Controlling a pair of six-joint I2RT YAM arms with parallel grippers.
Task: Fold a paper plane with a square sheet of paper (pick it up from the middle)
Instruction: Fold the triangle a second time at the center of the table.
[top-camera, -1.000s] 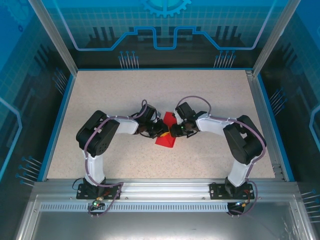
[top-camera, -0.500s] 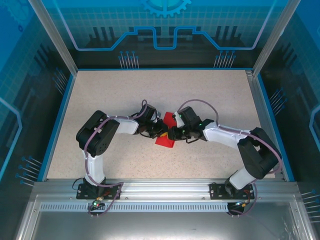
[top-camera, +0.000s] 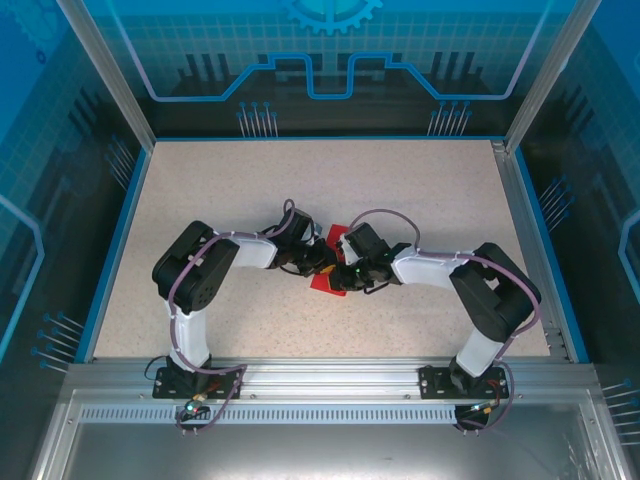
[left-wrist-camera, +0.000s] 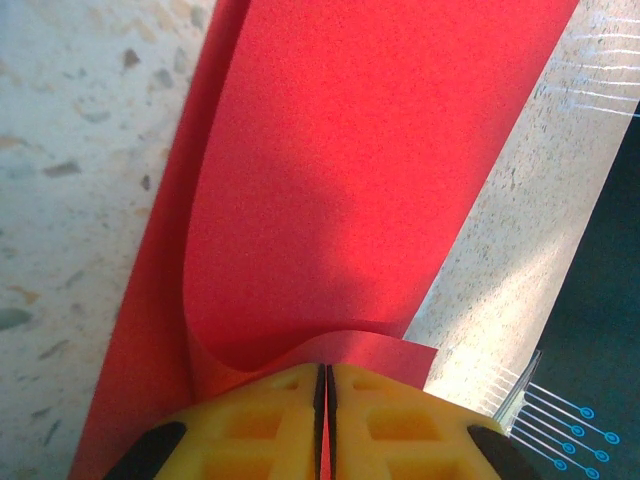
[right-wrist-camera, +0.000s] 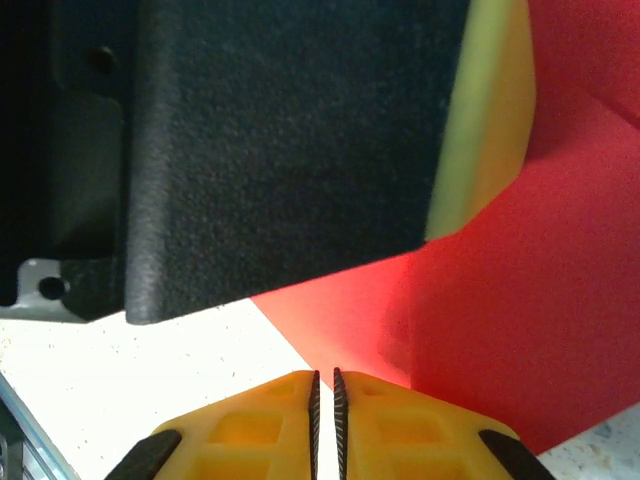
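— At the centre of the table (top-camera: 250, 190), between the two wrists: is that the red sheet of paper (top-camera: 323, 283)?
— Yes. It lies on the speckled top, folded over on itself. Both arms bend inward over it, so little red shows from above.
— And up close?
— From the left wrist, the sheet (left-wrist-camera: 340, 170) runs away from the camera as a long folded band, one layer over another. Its near edge curls up to the fingertips.
— What about the left gripper (left-wrist-camera: 322, 372)?
— Its yellow jaws are pressed together, with that curled red edge pinched between them.
— And the right gripper (right-wrist-camera: 323, 378)?
— Its jaws are drawn nearly together too, with a thin pale slit between them. The tips sit at the paper's edge, but I cannot tell whether any paper is caught.
— What is the dark block above them?
— A black finger (right-wrist-camera: 280, 150) of the left gripper, with its yellow pad (right-wrist-camera: 490, 130) against the red. Seen from above, the two grippers meet almost tip to tip over the sheet.
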